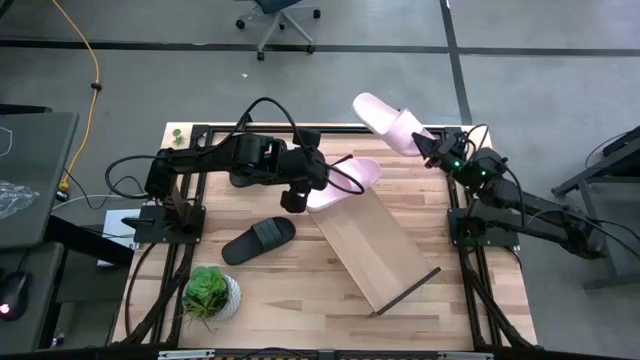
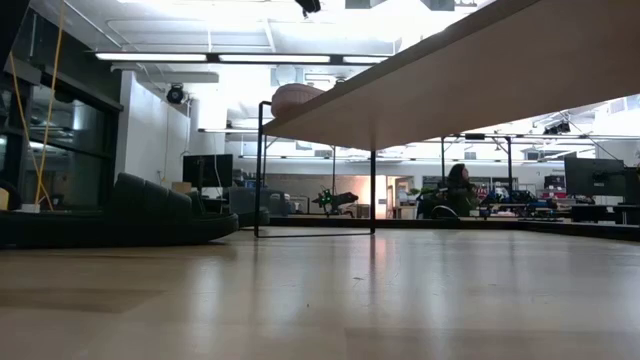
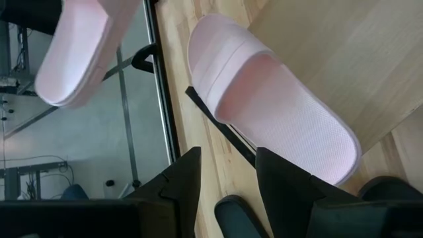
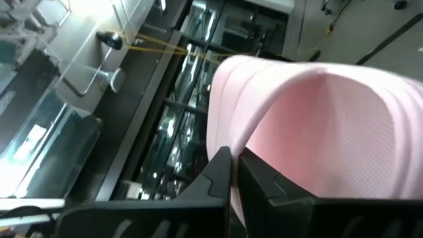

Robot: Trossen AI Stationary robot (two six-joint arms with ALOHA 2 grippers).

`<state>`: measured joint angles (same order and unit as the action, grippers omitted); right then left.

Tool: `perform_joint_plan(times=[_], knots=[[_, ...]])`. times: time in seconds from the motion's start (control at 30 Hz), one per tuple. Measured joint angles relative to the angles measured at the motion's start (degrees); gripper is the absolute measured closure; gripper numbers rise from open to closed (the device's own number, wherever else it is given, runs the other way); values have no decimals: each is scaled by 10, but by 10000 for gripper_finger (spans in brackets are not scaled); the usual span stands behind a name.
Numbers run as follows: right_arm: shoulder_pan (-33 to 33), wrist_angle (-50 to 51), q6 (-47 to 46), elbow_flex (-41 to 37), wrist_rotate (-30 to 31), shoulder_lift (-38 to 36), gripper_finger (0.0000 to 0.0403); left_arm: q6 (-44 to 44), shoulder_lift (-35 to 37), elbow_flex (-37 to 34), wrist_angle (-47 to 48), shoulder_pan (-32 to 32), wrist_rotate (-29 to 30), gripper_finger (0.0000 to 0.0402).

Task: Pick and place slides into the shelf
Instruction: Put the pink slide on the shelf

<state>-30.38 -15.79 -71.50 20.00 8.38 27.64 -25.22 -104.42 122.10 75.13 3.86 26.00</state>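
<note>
The right gripper (image 1: 432, 147) is clamped on a pale pink slide (image 1: 388, 123), held up beyond the table's far edge. The shelf (image 1: 372, 247) lies below and toward the left arm, its long axis diagonal; the left gripper (image 1: 297, 200), unclenched, sits beside the second pink slide (image 1: 345, 183) on its far end.

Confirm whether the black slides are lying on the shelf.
No. The black slides lie on the tabletop, apart from the shelf.

two pink slides (image 1: 388, 123), two black slides (image 1: 258, 240), one shelf (image 1: 375, 250)
</note>
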Motion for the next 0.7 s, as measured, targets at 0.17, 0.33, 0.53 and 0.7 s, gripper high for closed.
perform_joint_plan(times=[0.17, 0.33, 0.53, 0.7], knots=[[-36, 37, 0, 40, -105, 0, 403, 0, 0, 0, 3, 0, 0, 268], [-53, 139, 6, 93, -196, 0, 403, 0, 0, 0, 15, 0, 0, 268], [-58, 266, 36, 155, -268, 0, 403, 0, 3, 0, 17, 0, 2, 268], [-57, 319, 30, 179, -325, 0, 403, 0, 3, 0, 17, 0, 4, 268]])
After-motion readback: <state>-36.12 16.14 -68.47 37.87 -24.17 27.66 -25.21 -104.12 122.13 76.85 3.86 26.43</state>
